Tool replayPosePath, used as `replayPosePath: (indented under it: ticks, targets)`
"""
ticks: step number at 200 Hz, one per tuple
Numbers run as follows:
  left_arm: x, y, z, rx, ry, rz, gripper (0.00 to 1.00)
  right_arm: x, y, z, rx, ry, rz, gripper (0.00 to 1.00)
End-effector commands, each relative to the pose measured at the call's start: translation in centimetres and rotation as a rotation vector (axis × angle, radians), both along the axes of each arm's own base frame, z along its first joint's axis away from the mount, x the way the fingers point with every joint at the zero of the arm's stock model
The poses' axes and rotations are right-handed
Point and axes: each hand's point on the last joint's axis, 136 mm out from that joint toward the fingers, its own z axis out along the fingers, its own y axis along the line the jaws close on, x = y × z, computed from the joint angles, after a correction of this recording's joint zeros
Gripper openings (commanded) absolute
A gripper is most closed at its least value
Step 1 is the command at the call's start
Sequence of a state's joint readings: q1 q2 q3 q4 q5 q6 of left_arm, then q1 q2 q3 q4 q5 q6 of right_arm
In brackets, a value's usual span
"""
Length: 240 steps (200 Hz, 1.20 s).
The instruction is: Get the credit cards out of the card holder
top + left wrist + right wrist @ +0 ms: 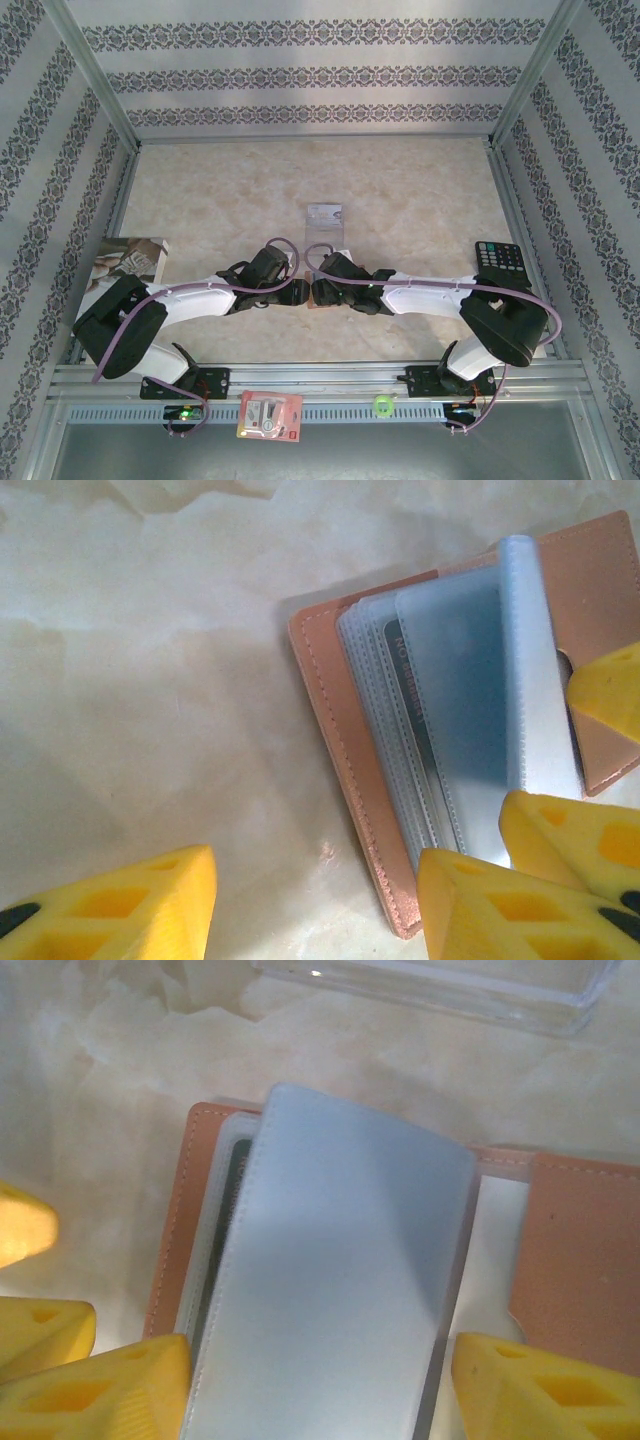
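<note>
Left pincer (310, 905) part open at card holder (325, 710) edge, right pincer (320, 1390) part open, straddling its grey-blue panel (340, 1250)

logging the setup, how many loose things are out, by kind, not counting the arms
card holder: 1
calculator: 1
magazine: 1
red-and-white packet: 1
clear case: 1
green ring: 1
total: 6
</note>
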<state>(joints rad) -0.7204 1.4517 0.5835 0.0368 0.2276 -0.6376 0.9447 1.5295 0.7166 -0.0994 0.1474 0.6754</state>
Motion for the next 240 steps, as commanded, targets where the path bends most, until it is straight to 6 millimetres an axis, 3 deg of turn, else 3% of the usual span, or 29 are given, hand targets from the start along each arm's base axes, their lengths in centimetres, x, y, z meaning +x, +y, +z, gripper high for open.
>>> replayPosePath:
  ticks: [1, 52, 87, 143, 190, 208, 240]
  targets:
    - [0.4, -1.0, 1.6, -0.036, -0.042, -0.015, 0.56, -0.4, 0.9, -0.3, 0.006, 0.016, 0.035, 0.74]
    - [0.4, -0.6, 1.5, -0.022, -0.045, -0.009, 0.56, -0.8, 1.0, -1.5, -0.013, 0.047, 0.047, 0.73]
    - [0.4, -0.8, 1.4, -0.030, -0.042, -0.012, 0.56, -0.8, 0.7, -1.7, -0.022, 0.045, 0.039, 0.62]
    - [0.6, -1.6, 1.6, -0.052, -0.038, -0.023, 0.55, -0.7, 1.0, -1.4, 0.003, 0.035, 0.048, 0.34]
    - [0.8, -2.1, 0.2, -0.013, -0.021, -0.041, 0.48, -0.7, 1.2, -1.4, 0.020, 0.037, 0.042, 0.12]
    - [0.8, -2.1, -0.4, 0.025, -0.014, -0.048, 0.46, -0.7, 0.9, -1.4, 0.026, 0.040, 0.026, 0.12]
    - [0.4, -0.9, -2.4, 0.137, 0.042, -0.044, 0.36, -0.5, -0.3, -1.3, 0.014, 0.034, -0.032, 0.26]
